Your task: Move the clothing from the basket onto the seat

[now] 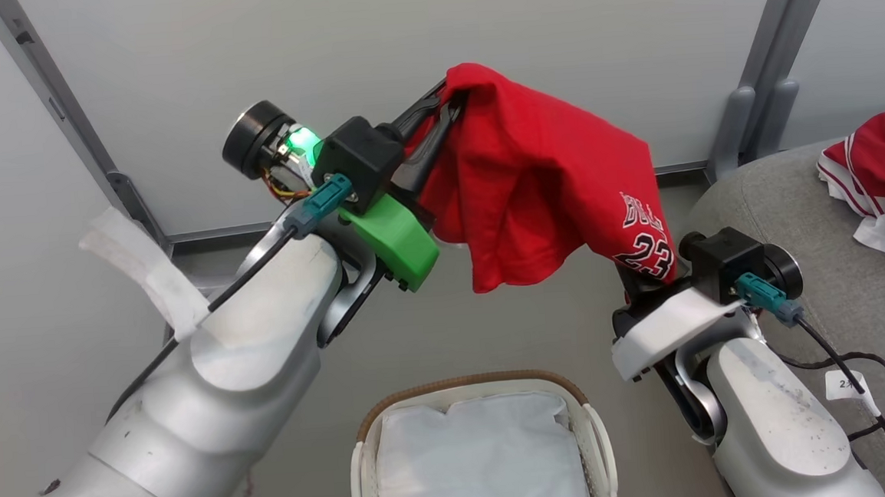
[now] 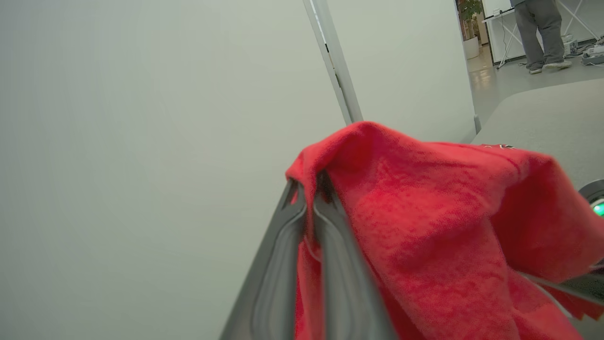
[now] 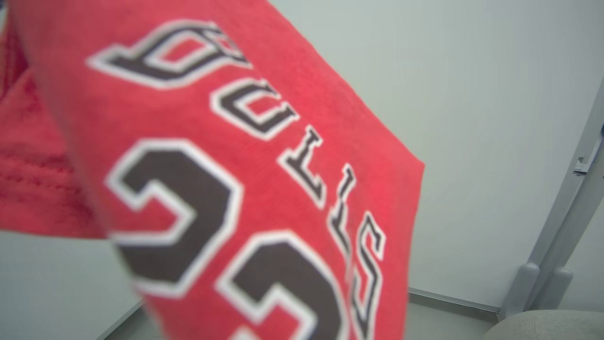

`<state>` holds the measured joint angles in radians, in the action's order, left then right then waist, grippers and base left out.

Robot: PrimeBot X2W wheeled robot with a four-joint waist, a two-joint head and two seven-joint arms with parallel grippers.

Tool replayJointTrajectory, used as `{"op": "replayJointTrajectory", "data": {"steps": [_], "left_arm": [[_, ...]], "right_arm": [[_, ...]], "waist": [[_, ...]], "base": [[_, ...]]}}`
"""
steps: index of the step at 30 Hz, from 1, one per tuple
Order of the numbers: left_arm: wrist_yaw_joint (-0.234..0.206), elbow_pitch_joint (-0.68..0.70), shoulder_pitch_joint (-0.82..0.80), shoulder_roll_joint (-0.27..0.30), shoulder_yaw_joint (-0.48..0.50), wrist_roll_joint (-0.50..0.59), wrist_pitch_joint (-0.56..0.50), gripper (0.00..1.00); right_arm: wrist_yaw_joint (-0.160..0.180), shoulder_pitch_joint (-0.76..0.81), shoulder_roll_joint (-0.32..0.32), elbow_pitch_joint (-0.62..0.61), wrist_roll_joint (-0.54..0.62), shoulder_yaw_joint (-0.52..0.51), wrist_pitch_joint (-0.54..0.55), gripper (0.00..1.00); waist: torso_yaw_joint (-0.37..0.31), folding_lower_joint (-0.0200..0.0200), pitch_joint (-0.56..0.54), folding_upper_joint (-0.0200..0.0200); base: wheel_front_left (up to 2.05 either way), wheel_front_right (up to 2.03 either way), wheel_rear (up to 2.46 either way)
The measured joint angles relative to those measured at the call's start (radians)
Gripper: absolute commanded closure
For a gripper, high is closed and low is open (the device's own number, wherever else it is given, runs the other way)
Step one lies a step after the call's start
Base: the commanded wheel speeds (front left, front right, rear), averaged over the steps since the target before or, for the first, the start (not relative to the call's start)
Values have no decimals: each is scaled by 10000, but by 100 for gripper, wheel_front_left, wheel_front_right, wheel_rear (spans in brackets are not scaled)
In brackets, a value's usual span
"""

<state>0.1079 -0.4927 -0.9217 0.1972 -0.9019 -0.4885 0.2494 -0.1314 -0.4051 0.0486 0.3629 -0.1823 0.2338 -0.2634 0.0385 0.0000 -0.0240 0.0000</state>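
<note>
One red garment (image 1: 538, 173) between left tool (image 1: 447, 104) and right tool (image 1: 634, 286)

Pale grey-white wall panels (image 1: 401, 67) close the space off behind, evenly lit and without hard shadows. A slanted grey metal post (image 1: 70, 125) divides the panels on the left, and a pair of round-footed grey posts (image 1: 757, 114) stands on the right. A grey base rail (image 1: 219, 235) runs along the foot of the panels above a plain grey floor (image 1: 493, 330). The rounded edge of the grey woven seat (image 1: 856, 223) fills the right side. Past the end panel, a farther room holds a potted plant (image 2: 469, 9), a white table (image 2: 500, 16) and a standing person (image 2: 538, 33) in grey trousers.
</note>
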Motion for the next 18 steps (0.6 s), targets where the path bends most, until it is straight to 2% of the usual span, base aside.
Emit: {"op": "replayJointTrajectory", "data": {"steps": [3, 4, 5, 6, 7, 8, 13, 18], "left_arm": [[-29, -153, 333, 17, 153, -205, 67, 100], [-38, -228, 453, 19, 205, -267, 71, 95], [-44, -301, 580, 27, 249, -351, 73, 80], [-54, -351, 691, 31, 280, -397, 77, 60], [-56, -424, 839, 29, 322, -458, 84, 27], [-56, -516, 997, 27, 359, -527, 84, 0], [-127, -750, 1775, -13, 558, -520, 119, 0], [-109, -755, 3018, -372, 1003, -535, 132, 0]], "right_arm": [[0, 57, -4, -94, 79, -150, 2, 100], [0, 58, -2, -146, 81, -213, 2, 100], [0, 61, 0, -209, 88, -263, 2, 100], [0, 66, -2, -259, 109, -295, 2, 100], [0, 70, -4, -320, 146, -343, 2, 100], [0, 74, -2, -380, 151, -391, 2, 100], [0, 81, -2, -600, 169, -575, 2, 100], [0, 234, -2, -813, 282, -798, 2, 100]], "waist": [[-44, 0, 41, 0], [-58, 0, 58, 0], [-72, 0, 77, 0], [-83, 0, 92, 0], [-97, 0, 111, 0], [-108, 0, 130, 0], [-132, 0, 212, 0], [-85, 0, 271, 0]], "base": [[0, 0, 0], [0, 0, 0], [0, 0, 0], [0, 0, 0], [0, 0, 0], [0, 0, 0], [0, 0, 0], [0, 0, 0]]}}
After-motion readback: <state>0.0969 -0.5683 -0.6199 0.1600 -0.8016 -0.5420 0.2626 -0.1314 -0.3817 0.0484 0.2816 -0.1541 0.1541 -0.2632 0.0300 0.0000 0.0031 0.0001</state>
